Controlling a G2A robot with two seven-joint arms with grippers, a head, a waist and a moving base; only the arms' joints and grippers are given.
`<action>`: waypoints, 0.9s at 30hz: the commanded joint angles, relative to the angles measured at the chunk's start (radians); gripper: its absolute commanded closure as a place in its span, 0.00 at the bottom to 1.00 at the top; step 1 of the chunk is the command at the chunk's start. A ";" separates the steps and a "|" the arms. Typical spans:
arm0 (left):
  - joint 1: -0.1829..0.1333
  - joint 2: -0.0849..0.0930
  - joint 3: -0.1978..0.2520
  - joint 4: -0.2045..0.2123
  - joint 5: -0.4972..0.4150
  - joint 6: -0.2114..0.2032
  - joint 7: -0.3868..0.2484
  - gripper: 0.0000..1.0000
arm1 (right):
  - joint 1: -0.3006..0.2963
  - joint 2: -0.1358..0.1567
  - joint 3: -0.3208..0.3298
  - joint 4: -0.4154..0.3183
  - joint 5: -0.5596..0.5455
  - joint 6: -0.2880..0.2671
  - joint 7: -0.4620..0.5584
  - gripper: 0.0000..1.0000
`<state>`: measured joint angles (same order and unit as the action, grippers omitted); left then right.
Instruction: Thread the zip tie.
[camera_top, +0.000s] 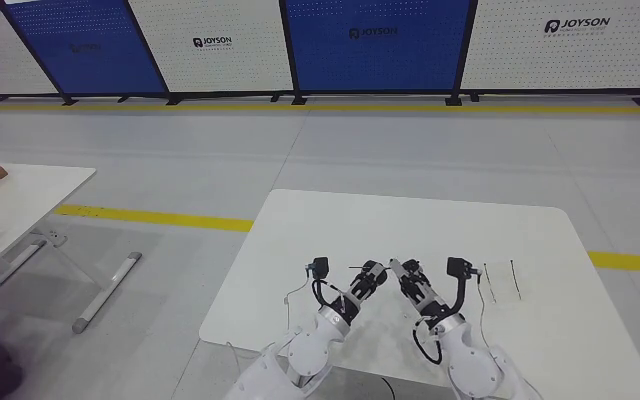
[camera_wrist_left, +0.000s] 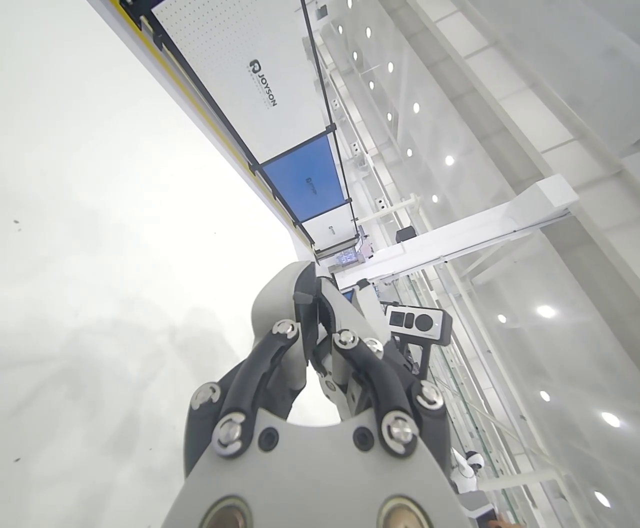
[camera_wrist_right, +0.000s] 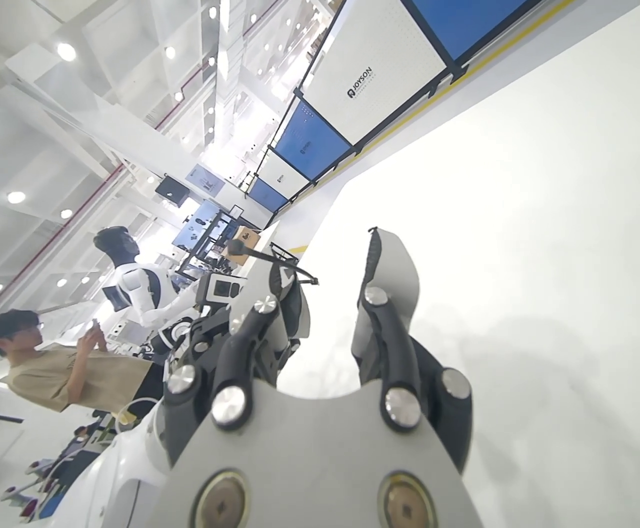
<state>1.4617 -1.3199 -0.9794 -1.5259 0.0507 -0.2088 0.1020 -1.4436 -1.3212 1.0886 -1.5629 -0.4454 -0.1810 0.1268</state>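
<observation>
- This is a large industrial hall set up as a robotics test floor.
- White and blue perforated partition panels (camera_top: 378, 45) on black frames fence off the work area.
- A yellow line (camera_top: 150, 216) is marked on the smooth grey floor (camera_top: 300, 150), like a factory lane.
- A plain white table (camera_top: 420, 230) stands on the open floor, with a second table (camera_top: 30, 195) off to one side.
- The high ceiling has rows of round lights (camera_wrist_left: 449, 160) and long white beams (camera_wrist_left: 500, 225).
- Farther back stand a white humanoid robot (camera_wrist_right: 135, 285) and a bank of monitors (camera_wrist_right: 200, 227).
</observation>
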 joint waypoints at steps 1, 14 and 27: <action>-0.001 -0.001 0.000 0.001 -0.001 0.003 0.002 1.00 | -0.004 0.001 0.002 -0.001 -0.010 -0.012 -0.008 0.69; 0.003 -0.002 -0.002 -0.006 0.002 0.001 -0.007 1.00 | -0.012 0.003 0.015 -0.004 -0.030 -0.021 -0.011 1.00; 0.010 0.002 -0.011 -0.019 0.002 -0.024 -0.053 1.00 | -0.002 0.003 0.010 -0.003 -0.040 -0.021 0.033 1.00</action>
<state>1.4715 -1.3189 -0.9893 -1.5438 0.0564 -0.2325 0.0569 -1.4461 -1.3178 1.0977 -1.5664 -0.4855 -0.2017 0.1576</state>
